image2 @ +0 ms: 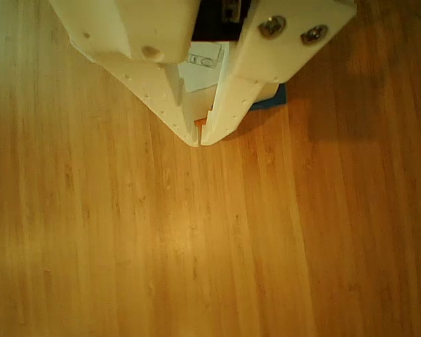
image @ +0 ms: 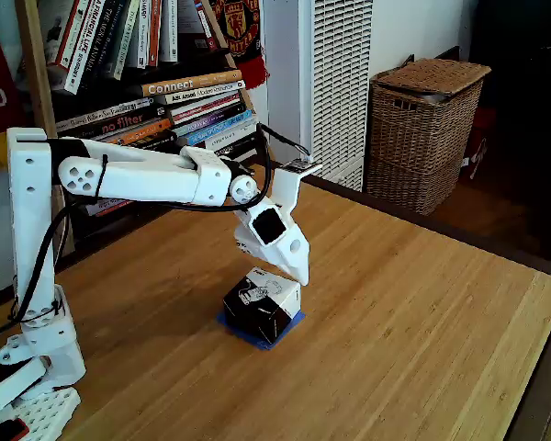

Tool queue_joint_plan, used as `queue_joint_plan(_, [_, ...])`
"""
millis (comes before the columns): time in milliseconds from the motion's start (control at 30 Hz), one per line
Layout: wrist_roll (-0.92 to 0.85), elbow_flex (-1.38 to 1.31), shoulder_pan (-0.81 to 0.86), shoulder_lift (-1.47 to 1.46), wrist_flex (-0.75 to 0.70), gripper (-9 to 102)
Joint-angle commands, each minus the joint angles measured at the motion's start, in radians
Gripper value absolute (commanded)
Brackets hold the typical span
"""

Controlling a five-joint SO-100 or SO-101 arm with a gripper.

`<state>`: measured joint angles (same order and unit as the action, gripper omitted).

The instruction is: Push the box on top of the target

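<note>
Mostly hidden beneath the small black-sided, white-topped cardboard box point(image: 262, 305), the blue tape square point(image: 292, 322) shows only edges; white two-finger gripper point(image2: 199, 140) pinched together, empty.

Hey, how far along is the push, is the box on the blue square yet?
Mostly done: the box sits on the blue tape target, with only strips of tape showing at its edges. In hand: the shut gripper is beside the box's far edge. Left: perhaps a small nudge to centre it, then backing off.

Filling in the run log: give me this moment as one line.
box: on target, blue edges showing | gripper: jaws closed, empty, tip by box's top edge | table: wood
</note>
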<state>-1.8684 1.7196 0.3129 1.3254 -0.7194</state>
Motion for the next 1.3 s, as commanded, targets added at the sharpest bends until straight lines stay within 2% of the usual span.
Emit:
queue_joint_plan(0, [0.021,-0.018,0.014,0.069,0.012,0])
queue_joint_plan(933, [0.006,0.005,0.032,0.089,-0.005,0])
queue_joint_plan(1033, [0.064,-0.058,0.023,0.069,-0.018,0])
queue_joint_plan(1267, [0.321,-0.109,0.018,0.114,-0.052,0])
